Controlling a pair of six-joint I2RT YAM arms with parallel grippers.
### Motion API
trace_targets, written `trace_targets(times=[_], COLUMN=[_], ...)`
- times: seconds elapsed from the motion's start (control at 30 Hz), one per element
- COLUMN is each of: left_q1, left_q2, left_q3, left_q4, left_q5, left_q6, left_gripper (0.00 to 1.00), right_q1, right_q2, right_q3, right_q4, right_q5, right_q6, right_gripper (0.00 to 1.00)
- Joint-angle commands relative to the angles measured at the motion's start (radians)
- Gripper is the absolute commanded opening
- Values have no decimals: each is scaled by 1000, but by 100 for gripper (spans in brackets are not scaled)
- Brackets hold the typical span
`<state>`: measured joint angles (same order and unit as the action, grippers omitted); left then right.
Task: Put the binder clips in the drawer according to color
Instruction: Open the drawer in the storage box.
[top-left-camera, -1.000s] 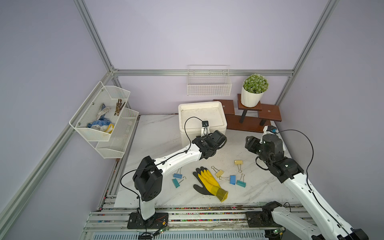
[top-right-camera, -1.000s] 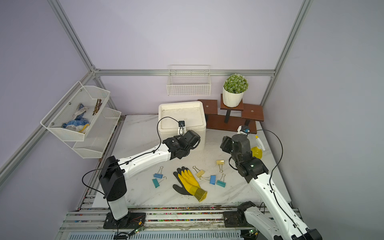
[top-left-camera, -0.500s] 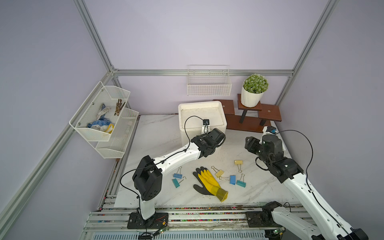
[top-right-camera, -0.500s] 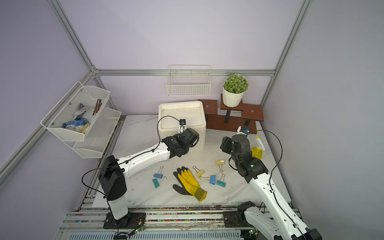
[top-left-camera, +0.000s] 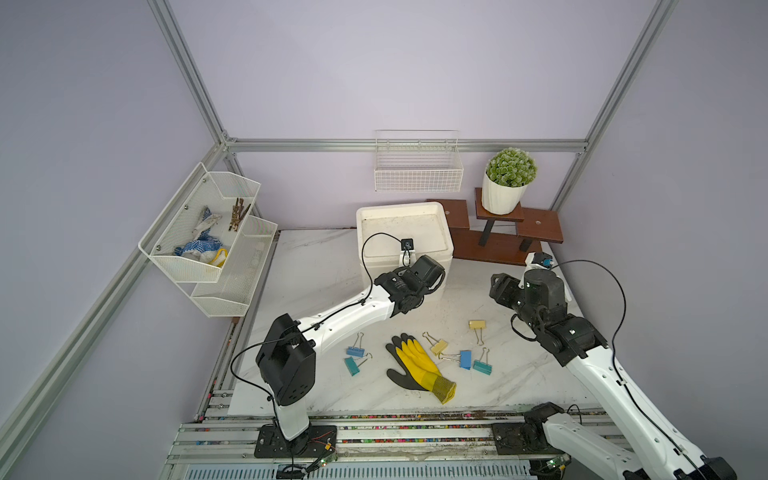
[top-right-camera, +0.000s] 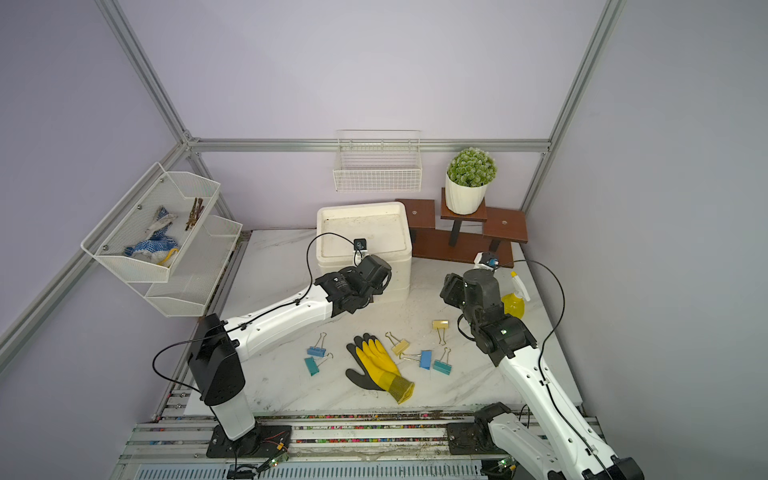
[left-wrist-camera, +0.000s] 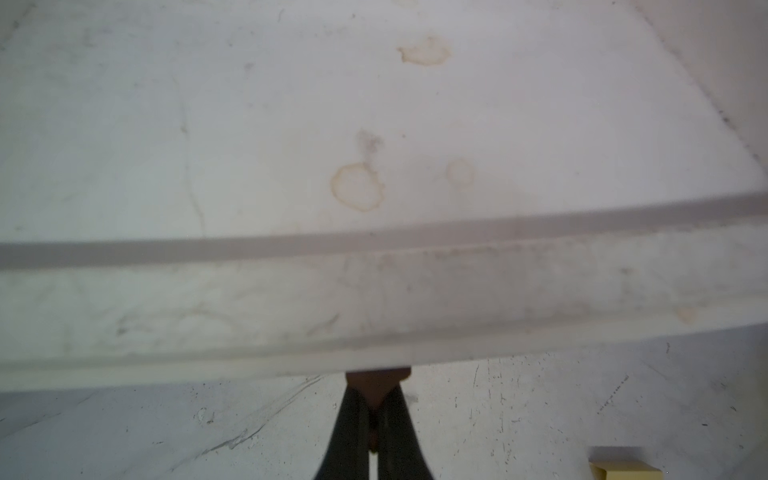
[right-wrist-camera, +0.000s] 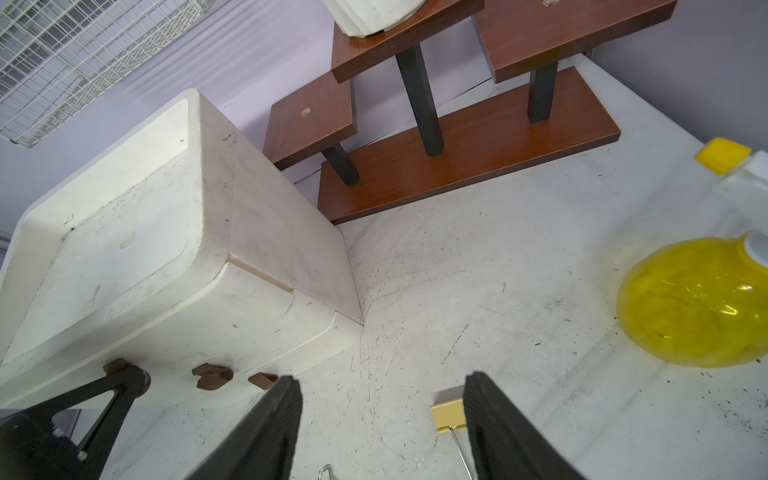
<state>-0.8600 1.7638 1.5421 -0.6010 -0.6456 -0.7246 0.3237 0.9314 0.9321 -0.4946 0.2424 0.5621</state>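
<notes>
Drawer (top-left-camera: 448, 249) unit, white and three-tiered, at the back of the marble table (top-left-camera: 316, 266). Left gripper (left-wrist-camera: 376, 392) is pressed together on the brown handle (left-wrist-camera: 374, 378) of the tier nearest the drawer's tray top. The left wrist view gives this pinch head-on. The right wrist view shows the left gripper (right-wrist-camera: 133, 380) from the side, with the two lower handles (right-wrist-camera: 212, 376) free. In both top views the left wrist covers the fingers against the drawer front. Right gripper (right-wrist-camera: 384, 378) hangs off the drawer's front corner nearest the wooden stand (right-wrist-camera: 469, 153), fingers spread, holding nothing. Binder clips (top-left-camera: 439, 347), six, lie on the table in front of the drawer, to either side of a yellow glove (top-left-camera: 417, 368). Both top views show all six; the right wrist view shows one pale yellow clip (right-wrist-camera: 446, 411) just beside a finger. Spray bottle (top-right-camera: 514, 302), yellow, shows in a top view and in the right wrist view.
</notes>
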Motion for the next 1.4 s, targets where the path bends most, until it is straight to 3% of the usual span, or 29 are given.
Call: trace_targets(times=[0.0, 0.57, 0.83, 1.03, 1.1, 1.2, 1.27, 1.37], left_q1=[-19, -175, -225, -237, -237, -240, -254, -294], left_q2=[-98, -272, -304, -305, -306, -315, -328, -359], left_q3=[-41, -195, -229, -235, -237, -238, -244, -256], left_q4=[-17, -48, -63, -64, -65, -65, -65, -63], left_q5=[14, 44, 32, 28, 30, 35, 21, -14], left_q6=[-47, -161, -203, -203, -205, -206, -217, -236], left_gripper=[0, 0, 0, 0, 11, 47, 66, 73], right_q1=[5, 5, -2, -11, -11, -11, -11, -11], right_q2=[-11, 11, 94, 212, 257, 340, 403, 496], right_q3=[7, -1, -28, -53, -56, -50, -36, -9], right_q4=[-23, -67, -78, -72, -72, -72, -77, -92], right_q5=[14, 13, 6, -15, -24, -38, -47, -62], right_q6=[-12, -25, -48, -62, -62, -76, -94, -122], right_gripper=[67, 67, 80, 81, 81, 82, 82, 83])
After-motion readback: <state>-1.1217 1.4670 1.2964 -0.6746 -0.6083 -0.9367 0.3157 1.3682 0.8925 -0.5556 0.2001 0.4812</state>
